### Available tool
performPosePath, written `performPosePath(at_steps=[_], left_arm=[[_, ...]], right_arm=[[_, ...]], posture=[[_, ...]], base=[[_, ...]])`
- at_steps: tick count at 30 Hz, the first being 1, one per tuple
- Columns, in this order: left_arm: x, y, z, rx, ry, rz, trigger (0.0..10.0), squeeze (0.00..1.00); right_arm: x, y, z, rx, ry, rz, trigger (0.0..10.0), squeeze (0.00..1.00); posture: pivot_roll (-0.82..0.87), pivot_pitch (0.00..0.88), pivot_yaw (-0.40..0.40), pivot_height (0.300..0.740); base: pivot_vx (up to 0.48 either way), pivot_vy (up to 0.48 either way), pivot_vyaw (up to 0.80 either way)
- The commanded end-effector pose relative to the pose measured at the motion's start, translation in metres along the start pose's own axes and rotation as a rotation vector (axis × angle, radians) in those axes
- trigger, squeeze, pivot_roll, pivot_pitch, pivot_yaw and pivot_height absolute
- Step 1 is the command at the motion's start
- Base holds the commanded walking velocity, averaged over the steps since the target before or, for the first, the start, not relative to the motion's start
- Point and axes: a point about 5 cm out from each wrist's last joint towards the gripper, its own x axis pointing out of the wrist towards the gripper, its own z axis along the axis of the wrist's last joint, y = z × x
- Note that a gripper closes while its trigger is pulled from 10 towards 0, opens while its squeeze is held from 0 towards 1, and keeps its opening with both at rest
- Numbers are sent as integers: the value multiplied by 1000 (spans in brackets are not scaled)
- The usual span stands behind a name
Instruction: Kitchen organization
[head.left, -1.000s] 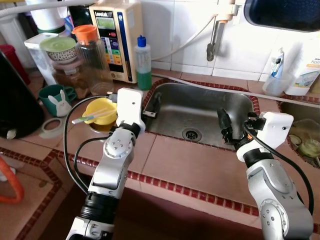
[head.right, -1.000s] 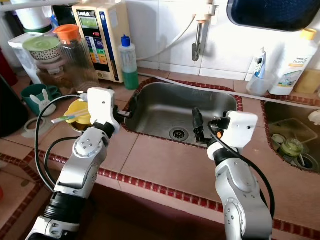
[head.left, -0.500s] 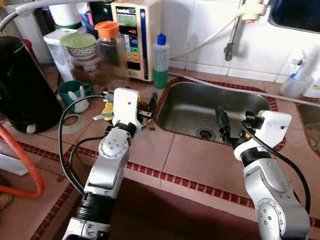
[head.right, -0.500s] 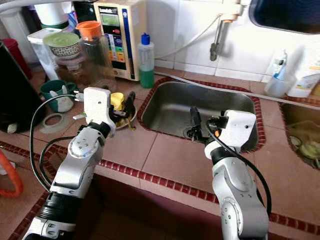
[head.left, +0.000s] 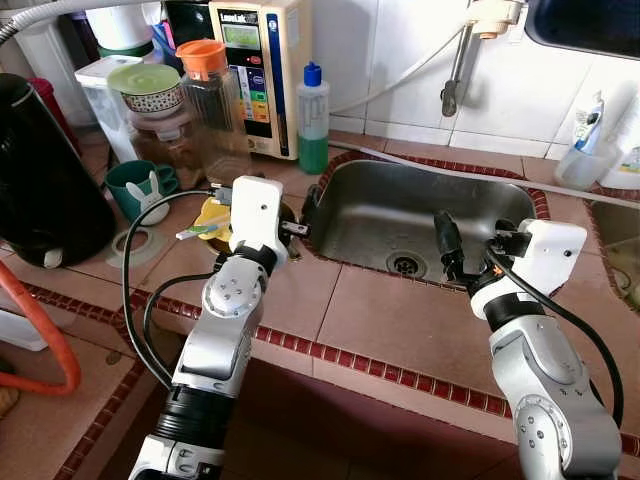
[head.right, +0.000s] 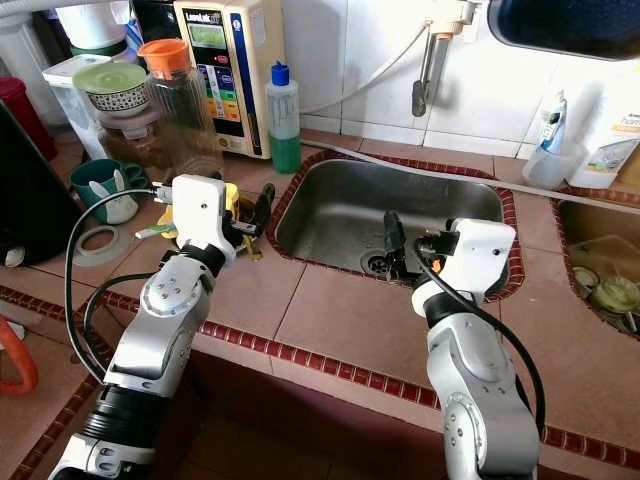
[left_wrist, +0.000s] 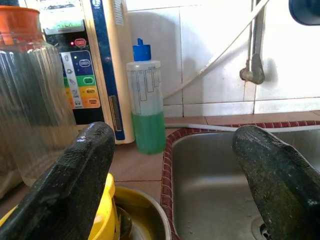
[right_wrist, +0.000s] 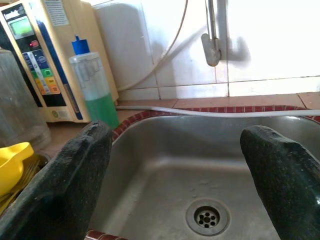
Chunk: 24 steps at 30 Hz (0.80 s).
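Both end effectors stand released and carry nothing: the left end effector hovers at the sink's left rim, over the shallow steel dish holding a yellow plastic cup, while the right end effector hangs spread over the stainless steel sink near its drain. Judging by the task, the step in hand is a reach for the yellow cup and dish on the tiled worktop just left of the sink. To do it well, the left arm should probably come down with one finger on each side of the cup's wall and close on it firmly, since a utensil lies across the cup and could be knocked out. It should also stay clear of the ribbed clear jar with an orange lid and the clear bottle of green liquid with a blue cap along the worktop's back edge. The cream wall unit with a blue panel shows coloured buttons and a small screen, but its lettering is too small to read; the white bottle at the back right corner bears print that cannot be read either.
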Motion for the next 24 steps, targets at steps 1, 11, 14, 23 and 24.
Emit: performPosePath(at_steps=[1,11,14,23,24], left_arm=[[-1,-2,2,11,-15,-15,10000,0],[0,-6,0,5,-15,-19,10000,0],[-1,-6,-1,8,-13,-19,10000,0],[0,-6,0,1,-17,-13,10000,0],[-1,-6,0,-4,-25,-12,10000,0]], right_arm=[[2,3,1,-8,-8,9,10000,0],[6,5,4,-30,-18,28,10000,0],[6,5,4,-31,-18,27,10000,0],[6,7,4,-30,-15,29,10000,0],[6,6,4,-31,-16,27,10000,0]], posture=[[33,0,21,740],[26,0,14,740],[26,0,14,740],[22,0,14,740],[22,0,14,740]], base=[[0,0,0],[277,0,0],[336,0,0],[327,0,0],[0,0,0]])
